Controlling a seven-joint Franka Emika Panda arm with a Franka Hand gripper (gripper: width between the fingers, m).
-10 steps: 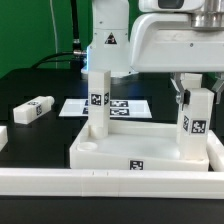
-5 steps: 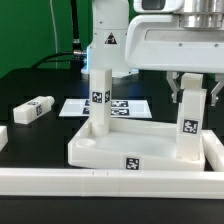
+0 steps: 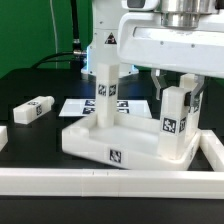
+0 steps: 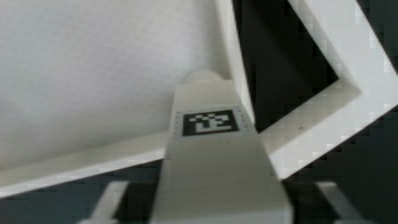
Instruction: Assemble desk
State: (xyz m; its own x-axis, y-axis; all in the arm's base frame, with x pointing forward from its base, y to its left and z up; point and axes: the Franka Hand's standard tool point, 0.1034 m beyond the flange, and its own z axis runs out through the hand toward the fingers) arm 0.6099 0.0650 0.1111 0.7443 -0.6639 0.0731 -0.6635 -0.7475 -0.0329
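The white desk top [image 3: 95,147] lies on the black table, turned at an angle. One white leg [image 3: 106,95] stands upright in its far corner. A second tagged leg [image 3: 176,128] stands in the corner on the exterior view's right. My gripper [image 3: 178,95] reaches down over it, one finger on each side of its upper part, and looks shut on it. In the wrist view the leg [image 4: 214,150] runs up between my fingers [image 4: 116,203] from my gripper [image 4: 217,208], over the desk top [image 4: 89,80].
A loose leg [image 3: 33,109] lies on the table at the exterior view's left. The marker board [image 3: 75,106] lies behind the desk top. A long white rail [image 3: 90,181] edges the table front. Another white piece [image 3: 3,138] shows at the left edge.
The desk top has swung round on the table with its legs, so a corner now points to the front. My gripper has shifted left in the exterior view and turned with the right leg.
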